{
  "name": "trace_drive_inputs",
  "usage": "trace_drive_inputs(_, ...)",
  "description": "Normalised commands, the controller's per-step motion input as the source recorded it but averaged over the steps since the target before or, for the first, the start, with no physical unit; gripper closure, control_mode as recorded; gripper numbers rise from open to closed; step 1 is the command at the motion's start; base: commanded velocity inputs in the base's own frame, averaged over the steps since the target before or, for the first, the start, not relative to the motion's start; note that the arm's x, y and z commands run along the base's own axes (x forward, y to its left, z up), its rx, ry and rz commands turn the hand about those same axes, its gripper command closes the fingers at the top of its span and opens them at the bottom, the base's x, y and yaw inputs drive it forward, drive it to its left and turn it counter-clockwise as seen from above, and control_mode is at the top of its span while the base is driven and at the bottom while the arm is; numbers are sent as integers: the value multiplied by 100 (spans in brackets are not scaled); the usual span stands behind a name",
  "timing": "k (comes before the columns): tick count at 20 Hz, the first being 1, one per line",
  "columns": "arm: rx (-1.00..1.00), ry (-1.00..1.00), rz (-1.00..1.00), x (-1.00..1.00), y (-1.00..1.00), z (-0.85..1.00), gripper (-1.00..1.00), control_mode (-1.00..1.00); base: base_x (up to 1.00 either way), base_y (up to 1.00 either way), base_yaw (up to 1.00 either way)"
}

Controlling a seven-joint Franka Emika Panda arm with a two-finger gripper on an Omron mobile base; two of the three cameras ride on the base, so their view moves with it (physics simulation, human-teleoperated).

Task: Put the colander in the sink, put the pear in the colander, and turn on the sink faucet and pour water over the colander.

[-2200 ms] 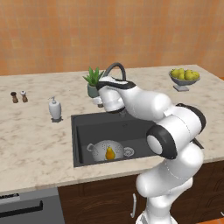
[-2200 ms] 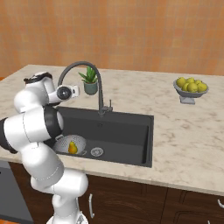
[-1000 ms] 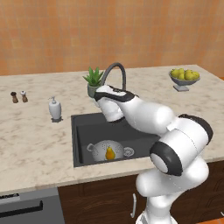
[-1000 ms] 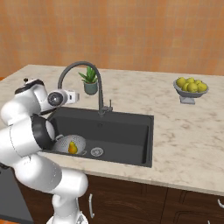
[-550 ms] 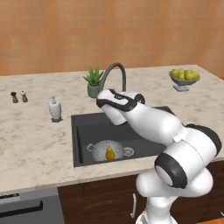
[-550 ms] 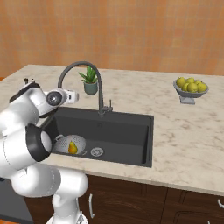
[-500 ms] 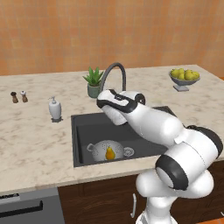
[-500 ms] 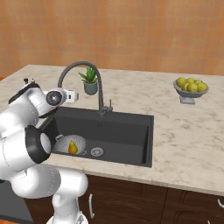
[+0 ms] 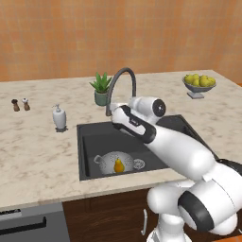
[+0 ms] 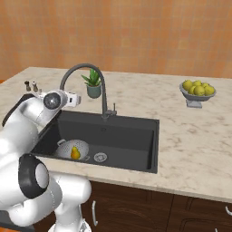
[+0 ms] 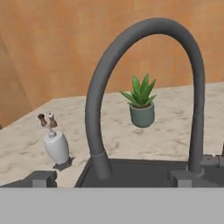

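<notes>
The pale colander (image 9: pixel 108 160) (image 10: pixel 68 147) rests in the left part of the dark sink (image 9: pixel 94 137) (image 10: pixel 129 136), with the yellow pear (image 9: pixel 118 166) (image 10: pixel 75 153) inside it, next to the drain (image 10: pixel 100 157). The gooseneck faucet (image 9: pixel 121 78) (image 10: pixel 84 69) (image 11: pixel 144 33) arches over the basin, and no water runs from it. My gripper (image 9: pixel 115 115) (image 10: pixel 77 97) (image 11: pixel 111 178) hovers at the spout's lower end. It is open, with the fingertips (image 11: pixel 41 178) wide apart on either side of the spout tip and nothing held.
A white soap dispenser (image 9: pixel 59 118) (image 11: pixel 57 148) stands left of the sink, with shakers (image 9: pixel 21 104) (image 11: pixel 47 119) beyond it. A potted plant (image 9: pixel 100 90) (image 10: pixel 94 86) (image 11: pixel 142 105) sits behind the faucet. A footed fruit bowl (image 9: pixel 198 84) (image 10: pixel 198 90) is at the far right.
The arm's elbow has swung out and lower while the hand stayed close to the faucet spout. Colander and pear have not moved.
</notes>
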Motion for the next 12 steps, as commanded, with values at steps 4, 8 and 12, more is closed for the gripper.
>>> trace_drive_inputs(4,0,20,-10,-58,-16,55,-100,-100,0,0,0)
trace_drive_inputs(8,0,19,-10,-59,-16,58,-100,-100,0,0,0)
trace_drive_inputs(12,0,14,-2,-48,-26,61,-100,-100,0,0,0)
